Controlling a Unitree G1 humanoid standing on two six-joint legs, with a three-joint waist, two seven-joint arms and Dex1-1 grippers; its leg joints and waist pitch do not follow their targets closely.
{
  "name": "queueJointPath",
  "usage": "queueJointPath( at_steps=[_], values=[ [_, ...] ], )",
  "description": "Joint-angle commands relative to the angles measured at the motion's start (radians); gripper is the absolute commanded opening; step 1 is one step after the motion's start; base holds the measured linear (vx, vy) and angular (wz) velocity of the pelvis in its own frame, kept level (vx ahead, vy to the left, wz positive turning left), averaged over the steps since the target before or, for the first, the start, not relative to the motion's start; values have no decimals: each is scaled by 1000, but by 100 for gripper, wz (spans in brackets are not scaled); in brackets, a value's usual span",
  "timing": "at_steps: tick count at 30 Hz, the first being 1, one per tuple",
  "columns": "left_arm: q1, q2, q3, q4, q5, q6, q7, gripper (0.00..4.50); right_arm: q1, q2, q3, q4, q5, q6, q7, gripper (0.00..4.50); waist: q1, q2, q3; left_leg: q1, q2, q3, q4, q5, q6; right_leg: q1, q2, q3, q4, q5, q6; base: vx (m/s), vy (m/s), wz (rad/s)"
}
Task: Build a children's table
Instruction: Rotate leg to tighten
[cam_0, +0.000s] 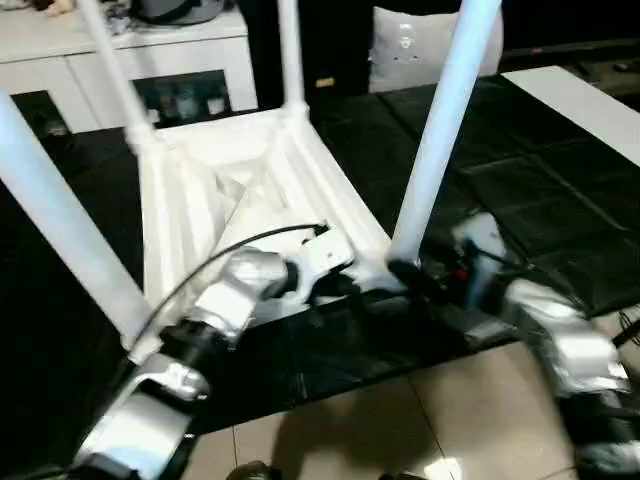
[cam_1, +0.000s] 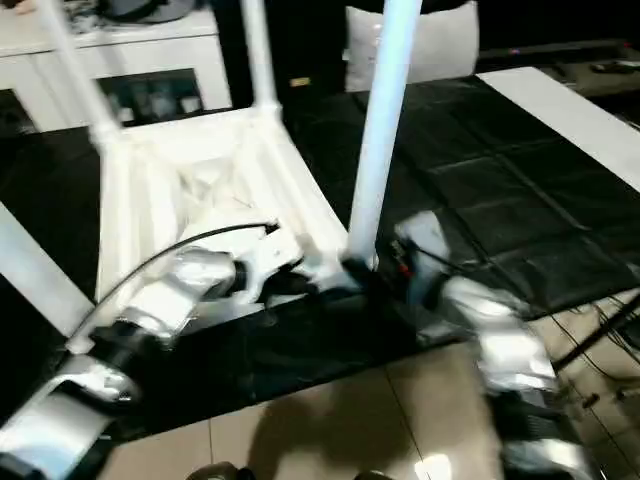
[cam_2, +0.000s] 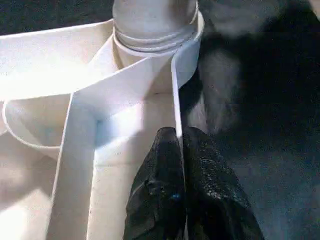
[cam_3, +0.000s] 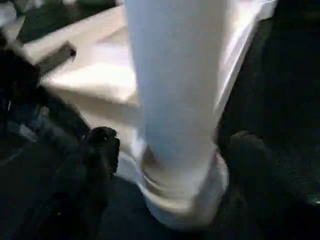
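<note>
- Left gripper (cam_2: 181, 145) is pinched shut on the thin side wall of the upturned table top (cam_0: 200, 190), beside a corner socket.
- Right gripper (cam_3: 167, 150) stands wide open, its black fingers (cam_3: 100, 150) flanking the near-right leg (cam_0: 440, 130) at its base.
- All lies on a dark mat (cam_0: 540, 200).

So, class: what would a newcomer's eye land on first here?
The white plastic rectangular table top lies upside down on the dark mat, ribs showing, four long white tapered legs standing up from its corners. At the near corner, the left gripper pinches the top's edge while the right gripper straddles that leg's base.
</note>
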Motion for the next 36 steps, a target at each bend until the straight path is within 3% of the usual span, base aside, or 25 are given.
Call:
queueJointPath(
  at_steps=[1, 4, 6, 9, 10, 14, 16, 22, 32, 36],
  values=[
    [-11, 22, -47, -17, 9, -77, -92, 0, 2, -32, 25, -23, -12, -41, 74, 402, 2, -14, -71, 21, 55, -25, -67, -244, 65, 50, -62, 40, -81, -307, -187, 0, 0, 0],
    [-11, 56, -87, -15, 18, -125, -171, 0, 4, -97, 44, -20, -6, -93, 193, 402, 9, -13, -71, 23, 57, -26, -67, -250, 61, 48, -63, 40, -79, -304, -195, 0, 0, 0],
    [-11, 69, -104, -14, 25, -144, -196, 0, 0, -116, 48, -19, 7, -96, 238, 402, 15, -10, -72, 24, 59, -25, -66, -241, 69, 49, -63, 41, -75, -282, -204, 0, 0, 0],
    [-12, 97, -142, -13, 42, -199, -263, 0, -16, -159, 68, -11, 43, -72, 374, 402, 25, -14, -73, 24, 62, -23, -65, -232, 78, 49, -63, 41, -70, -251, -222, 0, 0, 0],
    [-12, 97, -142, -13, 42, -199, -263, 0, -16, -159, 68, -11, 43, -72, 374, 376, 27, -14, -74, 24, 61, -23, -63, -233, 79, 51, -64, 40, -68, -251, -226, 0, 0, 0],
    [-16, 97, -135, -18, 24, -213, -308, 0, -29, -176, 112, 4, 48, -70, 471, 363, 33, -16, -72, 23, 62, -24, -65, -240, 72, 50, -66, 40, -72, -291, -221, 0, 0, 0],
    [-18, 96, -136, -20, 12, -215, -331, 0, -37, -176, 131, 11, 47, -66, 498, 329, 34, -20, -72, 24, 62, -24, -66, -236, 68, 50, -67, 40, -72, -296, -221, 0, 0, 0],
    [-22, 95, -136, -15, 2, -230, -347, 0, -53, -172, 155, 33, 47, -49, 554, 284, 44, -20, -74, 25, 63, -24, -64, -223, 70, 48, -68, 42, -70, -300, -218, 0, 0, 0],
    [-16, 95, -129, -16, 1, -229, -362, 0, -66, -152, 155, 71, 46, -60, 562, 208, 49, -25, -75, 24, 62, -23, -62, -205, 73, 49, -69, 41, -67, -294, -216, 0, 0, 0],
    [-3, 82, -95, -41, -27, -163, -328, 0, -45, -124, 126, 30, 101, -9, 540, 195, 50, -27, -75, 23, 62, -23, -62, -195, 76, 49, -68, 41, -66, -293, -217, 0, 0, 0]
  ],
)
